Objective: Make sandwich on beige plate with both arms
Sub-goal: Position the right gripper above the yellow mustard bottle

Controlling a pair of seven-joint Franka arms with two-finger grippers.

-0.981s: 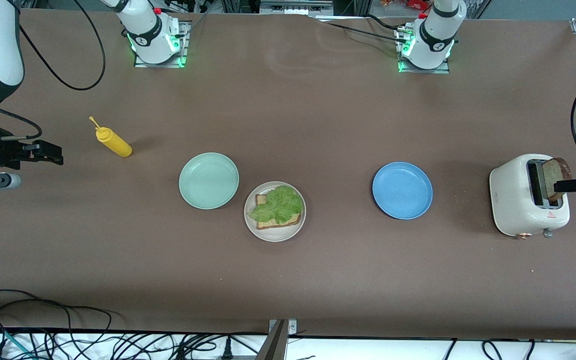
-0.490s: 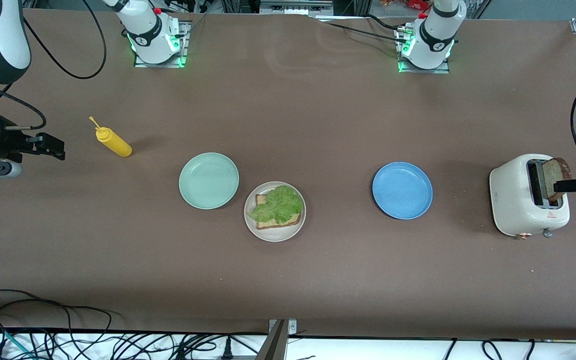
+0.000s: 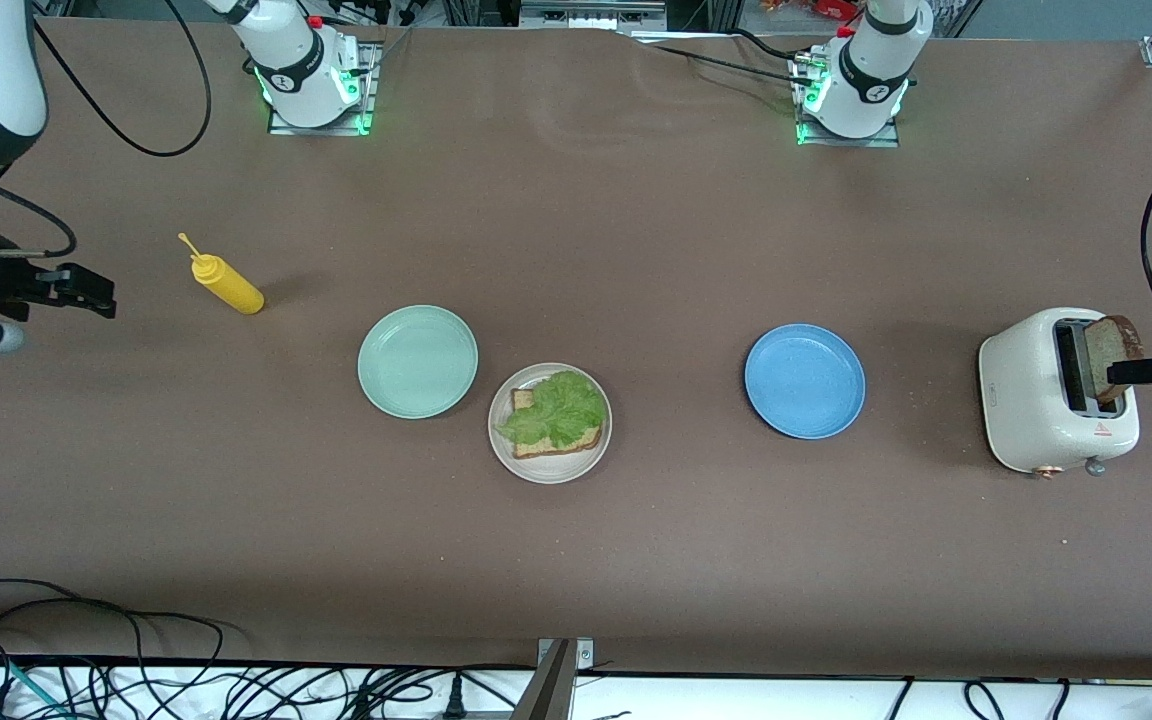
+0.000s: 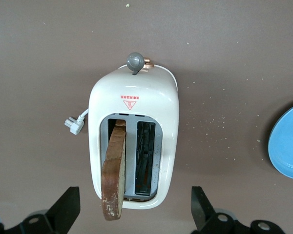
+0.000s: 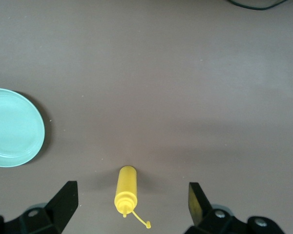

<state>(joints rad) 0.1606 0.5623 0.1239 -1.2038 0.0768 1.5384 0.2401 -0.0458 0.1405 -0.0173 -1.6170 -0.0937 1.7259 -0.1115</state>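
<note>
Sandwich (image 3: 553, 423), seemingly untopped, lies well apart from both open tools.

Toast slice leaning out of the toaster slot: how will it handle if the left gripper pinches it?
The toast slice looks rigid and light, and should lift easily. It leans in the toaster, so it may catch. The crust might crumble.

Right gripper (image 3: 86, 290) higher, nearer the camera.

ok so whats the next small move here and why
Probably lower the open left gripper around the bread slice sticking out of the toaster: the beige plate holds only one slice under lettuce. The right gripper, open, waits over the mustard bottle.
</note>
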